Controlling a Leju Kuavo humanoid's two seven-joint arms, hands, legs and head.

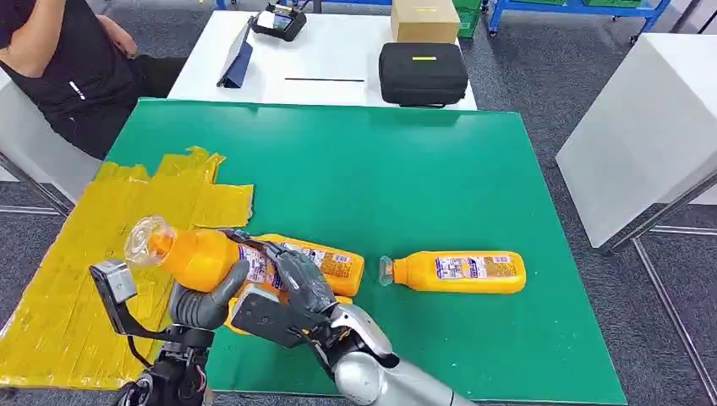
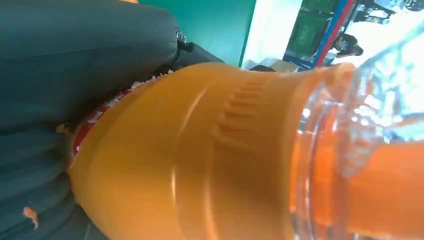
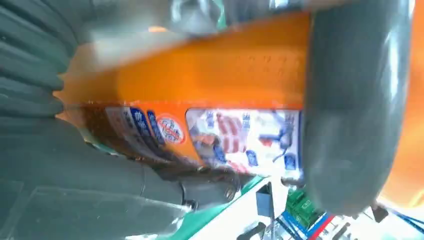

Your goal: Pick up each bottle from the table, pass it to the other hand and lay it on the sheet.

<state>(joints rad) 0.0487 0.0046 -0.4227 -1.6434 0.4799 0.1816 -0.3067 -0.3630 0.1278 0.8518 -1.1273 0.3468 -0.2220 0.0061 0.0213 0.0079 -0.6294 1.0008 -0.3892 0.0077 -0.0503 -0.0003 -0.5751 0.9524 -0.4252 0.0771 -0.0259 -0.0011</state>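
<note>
Four orange juice bottles are in the head view. Farthest left, the yellow sheet (image 1: 101, 245) lies crumpled over the left edge of the green table (image 1: 380, 169). Above the sheet's right side, the held bottle (image 1: 199, 258) is lifted off the table, tilted with its clear cap pointing up and to the left. Both hands are on it at once. The left hand (image 1: 203, 300) cups it from below with the thumb curled up along its side; in the left wrist view the bottle's shoulder and clear cap sit right against that hand. The right hand (image 1: 292, 279) wraps around the labelled body from the right, and the right wrist view shows the left hand's thick thumb (image 3: 350, 110) pressed across the bottle over the label.

Just behind the right hand, a second bottle (image 1: 334, 262) lies on its side on the green table, partly hidden. Further right, well apart from the hands, a third bottle (image 1: 457, 272) lies on its side with its cap pointing left.

Beyond the green table, a white table (image 1: 338, 59) carries a tablet, a controller, a black case (image 1: 423, 74) and a cardboard box (image 1: 425, 20). A person in black sits at the far left.
</note>
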